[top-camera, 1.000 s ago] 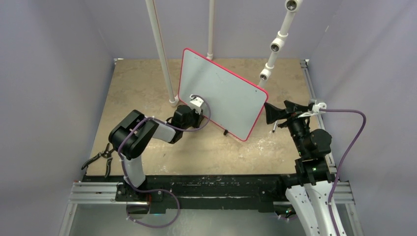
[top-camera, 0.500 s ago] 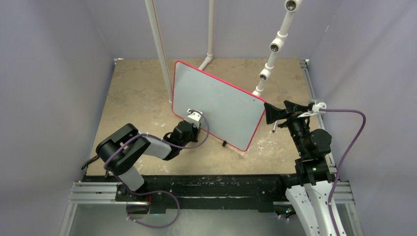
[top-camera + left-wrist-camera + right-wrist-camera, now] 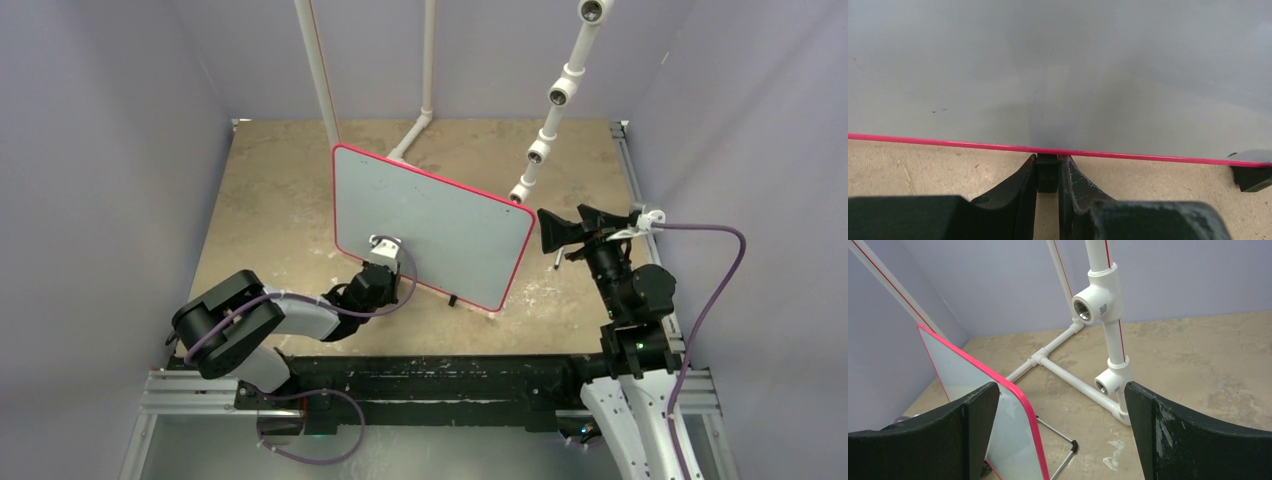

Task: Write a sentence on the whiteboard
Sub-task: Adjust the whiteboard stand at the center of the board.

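Note:
The whiteboard [image 3: 430, 225] stands tilted on the tan table, its red-pink rim all round. Its face is blank; no sentence shows on it, only tiny specks in the left wrist view [image 3: 1058, 75]. My left gripper [image 3: 384, 264] is at the board's lower edge. In its wrist view the gripper [image 3: 1047, 160] is shut on a small black foot [image 3: 1047, 176] under the rim. A second black foot [image 3: 1252, 176] shows at the right. My right gripper [image 3: 548, 230] is open and empty beside the board's right edge. In its wrist view [image 3: 1060, 387] the board's corner [image 3: 963, 371] sits by the left finger.
A white PVC pipe frame [image 3: 545, 130] with open fittings stands behind the board's right side, close to my right gripper [image 3: 1103, 305]. Two white poles [image 3: 318, 70] rise at the back. A wire stand leg [image 3: 1058, 432] lies behind the board. Purple walls enclose the table.
My left arm has drawn back toward the near left, dragging the whiteboard left and nearer by its foot. The right arm has not moved.

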Controlling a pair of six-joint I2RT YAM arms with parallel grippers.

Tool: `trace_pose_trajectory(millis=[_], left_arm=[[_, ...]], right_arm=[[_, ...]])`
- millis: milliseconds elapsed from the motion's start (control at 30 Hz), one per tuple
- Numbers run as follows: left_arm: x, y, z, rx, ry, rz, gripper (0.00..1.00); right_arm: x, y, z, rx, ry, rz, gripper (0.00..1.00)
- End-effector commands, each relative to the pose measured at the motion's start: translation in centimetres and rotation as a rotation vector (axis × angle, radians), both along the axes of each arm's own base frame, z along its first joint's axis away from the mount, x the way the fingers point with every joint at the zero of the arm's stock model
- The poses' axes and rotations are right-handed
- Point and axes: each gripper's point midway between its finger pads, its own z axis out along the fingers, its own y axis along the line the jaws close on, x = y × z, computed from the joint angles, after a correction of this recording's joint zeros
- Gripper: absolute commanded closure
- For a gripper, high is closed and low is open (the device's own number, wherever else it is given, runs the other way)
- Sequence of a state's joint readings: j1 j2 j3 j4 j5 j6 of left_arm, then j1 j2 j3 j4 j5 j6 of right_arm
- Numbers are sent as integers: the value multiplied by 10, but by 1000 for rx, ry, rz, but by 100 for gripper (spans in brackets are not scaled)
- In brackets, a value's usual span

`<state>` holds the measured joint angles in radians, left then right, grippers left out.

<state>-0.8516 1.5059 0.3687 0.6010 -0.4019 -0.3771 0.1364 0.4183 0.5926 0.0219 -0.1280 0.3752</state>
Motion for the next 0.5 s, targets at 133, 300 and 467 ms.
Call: trace_pose_trajectory(millis=[133,300,467], left_arm=[[-7,-6,9,-100,4,176,100],[-10,-18,8,-102,-4,262,100],[-8,-30,7,-138,7,326,100]], right_arm=[[-8,4,17,17,-55,31,1],[-8,4,18,19,-55,29,1],[-8,3,16,17,-53,25,1]])
